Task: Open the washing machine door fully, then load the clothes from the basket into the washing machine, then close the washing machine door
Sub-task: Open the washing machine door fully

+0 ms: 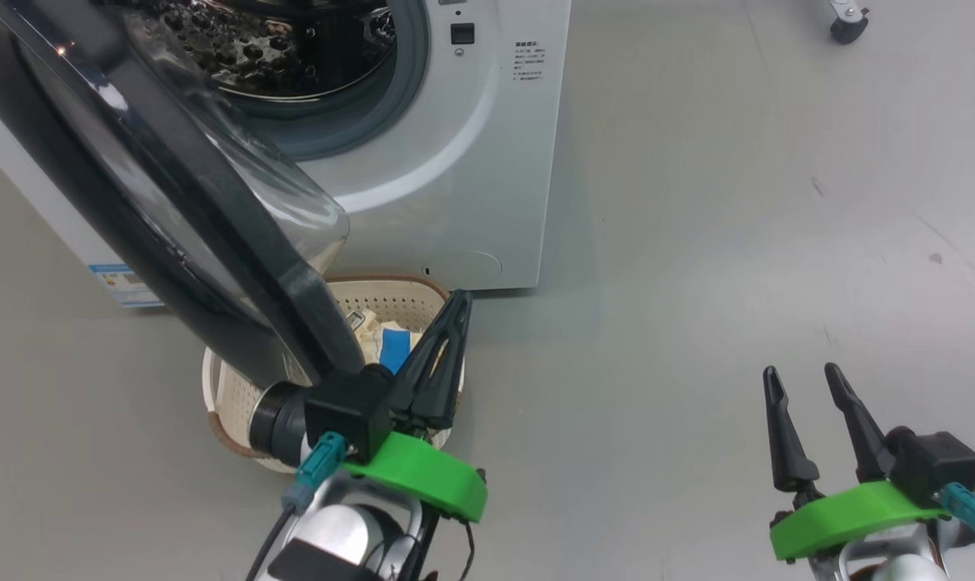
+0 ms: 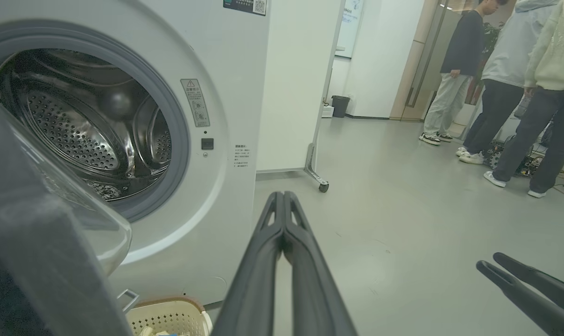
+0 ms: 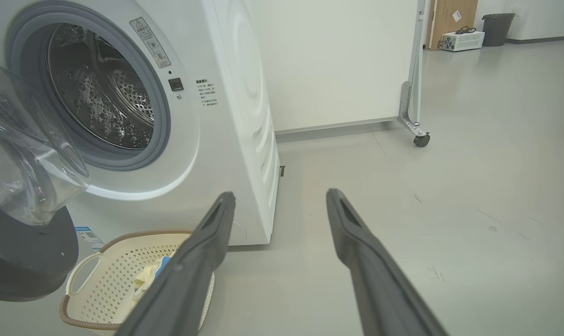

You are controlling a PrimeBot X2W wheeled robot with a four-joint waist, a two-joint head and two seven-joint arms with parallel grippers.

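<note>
— What do we have on the left?
— The washing machine door (image 1: 213, 210) stands open towards us. Its black rim slants down across the left half of the basket, and its glass bowl bulges towards the washing machine (image 1: 471, 161). Behind it we see the steel drum (image 1: 294, 48), open to view.
— And where are the clothes?
— We see the clothes (image 1: 391, 343) lying in the basket (image 1: 391, 300), cream fabric with a blue patch. The basket stands on the floor (image 1: 697, 242) at the foot of the machine's front, near its right front corner.
— Our hands?
— Our left hand (image 1: 458, 307) hangs above the basket's right rim, its two fingers pressed together with nothing between them. We cannot tell whether its wrist touches the door rim. Our right hand (image 1: 802, 373) is well apart to the right over the floor, fingers spread wide and holding nothing.
— Anything further right?
— In the left wrist view we see three people (image 2: 506, 84) standing far across the floor, beyond a white panel (image 2: 291, 84) on a caster.
</note>
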